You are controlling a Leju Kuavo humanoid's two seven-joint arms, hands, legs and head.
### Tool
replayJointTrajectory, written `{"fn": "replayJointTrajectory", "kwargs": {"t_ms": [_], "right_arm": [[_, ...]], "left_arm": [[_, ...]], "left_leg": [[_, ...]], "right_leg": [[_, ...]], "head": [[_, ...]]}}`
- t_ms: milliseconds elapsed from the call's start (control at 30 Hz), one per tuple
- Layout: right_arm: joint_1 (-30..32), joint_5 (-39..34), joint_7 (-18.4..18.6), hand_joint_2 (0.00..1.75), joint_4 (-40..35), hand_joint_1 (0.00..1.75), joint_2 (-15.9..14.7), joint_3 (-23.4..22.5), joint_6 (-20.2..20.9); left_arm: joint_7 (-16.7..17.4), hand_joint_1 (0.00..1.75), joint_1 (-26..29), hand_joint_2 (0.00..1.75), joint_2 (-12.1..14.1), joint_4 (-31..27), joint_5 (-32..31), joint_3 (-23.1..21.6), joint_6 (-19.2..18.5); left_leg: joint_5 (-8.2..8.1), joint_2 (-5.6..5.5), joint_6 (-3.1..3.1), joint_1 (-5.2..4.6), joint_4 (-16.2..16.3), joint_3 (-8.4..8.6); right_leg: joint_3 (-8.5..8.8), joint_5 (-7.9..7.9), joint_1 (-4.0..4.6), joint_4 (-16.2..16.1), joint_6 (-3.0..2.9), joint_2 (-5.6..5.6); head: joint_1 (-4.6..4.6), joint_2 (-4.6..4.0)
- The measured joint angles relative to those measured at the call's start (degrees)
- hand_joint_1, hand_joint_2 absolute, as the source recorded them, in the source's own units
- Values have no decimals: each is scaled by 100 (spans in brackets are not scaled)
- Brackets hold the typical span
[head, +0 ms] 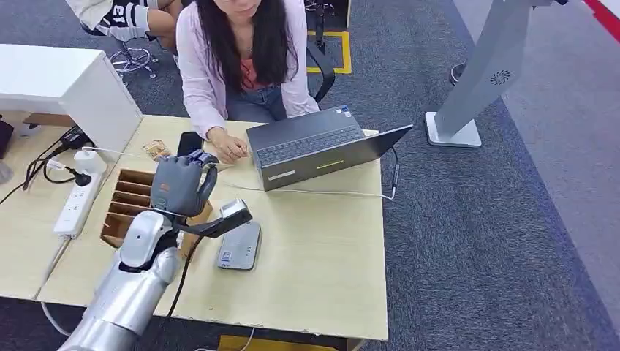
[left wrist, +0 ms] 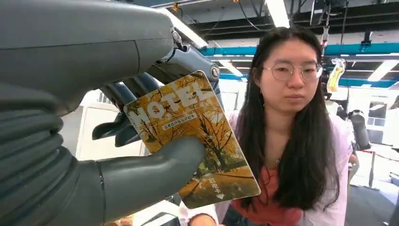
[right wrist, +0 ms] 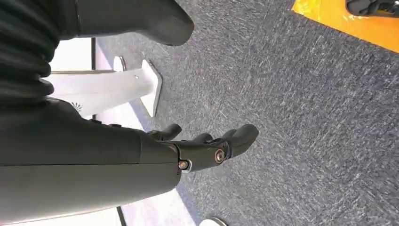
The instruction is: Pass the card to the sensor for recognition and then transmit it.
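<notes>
While the left hand (head: 179,186) is raised above the tabletop (head: 314,248), a card (left wrist: 190,136) printed with autumn trees and the word HOTEL is pinched between its thumb and fingers (left wrist: 136,87), seen close in the left wrist view. The silver left arm is bent upward from the near edge, with the hand held over a wooden slotted box (head: 128,201) and just beside a grey sensor (head: 240,245) lying flat. The right hand (right wrist: 207,146) is hung beside the body over grey carpet, its fingers loosely curled and apart with nothing held. Across the tabletop, a person (head: 241,66) is seated behind an open laptop (head: 314,146). A white power strip (head: 77,201) is laid at the left, and a white stand (head: 475,88) is set on the carpet.
</notes>
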Motion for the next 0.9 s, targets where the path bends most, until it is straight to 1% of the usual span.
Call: {"fn": "replayJointTrajectory", "kwargs": {"t_ms": [100, 300, 467, 533, 700, 767, 900], "right_arm": [[-1, 2, 4, 175, 0, 0, 2, 0, 2], [0, 17, 52, 175, 0, 0, 2, 0, 22], [-1, 17, 52, 175, 0, 0, 4, 0, 26], [0, 17, 50, 175, 0, 0, 7, 0, 20], [0, -2, 50, 175, 0, 0, 11, 0, 13], [2, -11, 50, 175, 0, 0, 18, -4, 7], [7, -24, 52, 175, 0, 0, 20, -24, 7]], "left_arm": [[35, 175, 26, 175, -66, 42, -9, -83, -92], [210, 175, 117, 175, -221, 234, -52, -291, -293], [273, 175, 216, 175, -319, 407, -72, -433, -374], [431, 175, 246, 175, -335, 482, -96, -517, -450], [695, 175, 314, 175, -337, 557, -212, -627, -560], [878, 175, 369, 175, -311, 555, -299, -704, -716], [988, 175, 474, 175, -269, 553, -365, -745, -848]], "left_leg": [[0, -2, 0, 0, 0, 0], [0, -1, 0, -2, 0, 0], [0, -1, 0, -2, 0, 0], [0, -1, 0, -1, 0, 0], [0, -1, 0, -1, -1, -1], [0, -1, 0, 0, -1, -1], [0, -3, 0, -1, -1, -1]], "right_leg": [[0, 0, 0, 0, 0, -2], [0, 0, 0, 0, 1, -1], [0, 0, 0, 0, 0, -1], [0, 0, 0, 0, 0, -1], [0, 0, 1, 0, 0, -1], [0, 0, 0, 0, 0, -1], [0, 0, 0, 0, 0, -3]], "head": [[0, 0], [0, 0], [0, 0], [-2, 0], [0, 0], [0, 0], [0, 0]]}}
